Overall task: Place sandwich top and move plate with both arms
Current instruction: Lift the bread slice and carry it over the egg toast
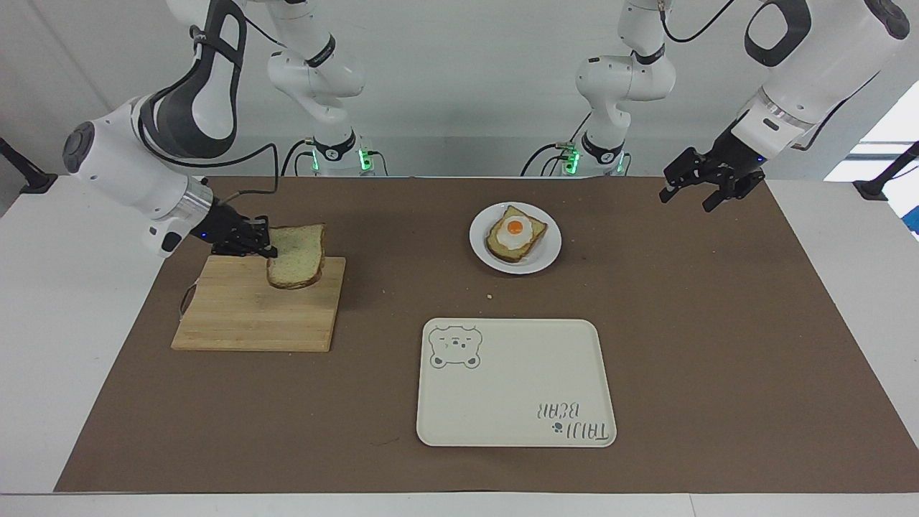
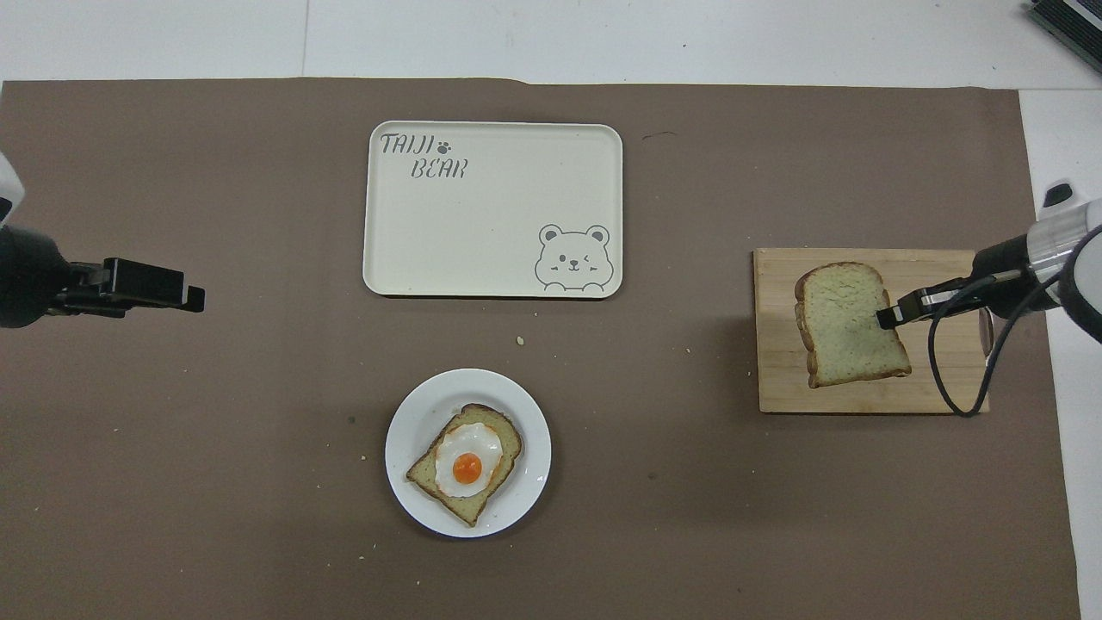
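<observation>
Pale sandwich top [image 1: 296, 255] | pinched in right hand [image 1: 267, 248] | apparently clear of board [image 1: 237, 316]

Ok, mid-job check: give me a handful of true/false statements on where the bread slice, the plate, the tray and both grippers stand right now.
1. The right gripper holds the sandwich top in the air over the cutting board. True.
2. The sandwich top already lies on the egg toast. False: the egg toast is uncovered.
3. The plate sits on the bear tray. False: it sits on the brown mat, nearer to the robots than the tray.
4. The left gripper waits open and holds nothing. True.
5. The tray carries a bread slice. False: nothing lies on it.
</observation>
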Controlling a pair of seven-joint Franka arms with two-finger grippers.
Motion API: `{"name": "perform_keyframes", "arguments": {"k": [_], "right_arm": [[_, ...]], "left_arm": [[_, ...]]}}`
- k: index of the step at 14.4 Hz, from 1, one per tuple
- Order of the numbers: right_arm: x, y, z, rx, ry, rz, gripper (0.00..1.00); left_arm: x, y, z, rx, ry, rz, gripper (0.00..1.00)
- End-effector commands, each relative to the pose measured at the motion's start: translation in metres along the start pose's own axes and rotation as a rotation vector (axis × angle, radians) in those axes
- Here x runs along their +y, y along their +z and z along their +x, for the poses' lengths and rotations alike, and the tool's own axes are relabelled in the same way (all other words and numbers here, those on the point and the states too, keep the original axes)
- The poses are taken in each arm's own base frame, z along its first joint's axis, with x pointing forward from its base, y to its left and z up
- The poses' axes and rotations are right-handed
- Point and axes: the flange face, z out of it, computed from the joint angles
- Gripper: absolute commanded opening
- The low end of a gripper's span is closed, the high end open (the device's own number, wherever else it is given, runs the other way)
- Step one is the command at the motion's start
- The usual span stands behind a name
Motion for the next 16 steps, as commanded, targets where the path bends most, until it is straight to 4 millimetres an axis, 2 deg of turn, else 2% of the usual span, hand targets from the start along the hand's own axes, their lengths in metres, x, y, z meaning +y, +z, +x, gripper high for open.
{"name": "perform_keyframes", "arguments": {"k": [1,8,13,16], "right_arm": [[-0.027,0.009,0.006,-0.028,0.003,0.045,0.0],[-0.121,0.047,0.026,-0.068,0.058,0.081,0.0],[-0.167,0.066,0.028,-0.083,0.048,0.092,0.0],[-0.223,0.088,0.028,-0.065,0.06,0.064,0.0]], "left_arm": [[-0.001,-0.004,-0.005,0.01,-0.011,-0.002,1.0],[-0.001,-0.003,-0.005,0.009,-0.012,-0.002,1.0],[-0.001,-0.003,-0.005,0.009,-0.012,-0.002,1.0],[-0.001,-0.004,-0.005,0.01,-0.011,-0.002,1.0]]}}
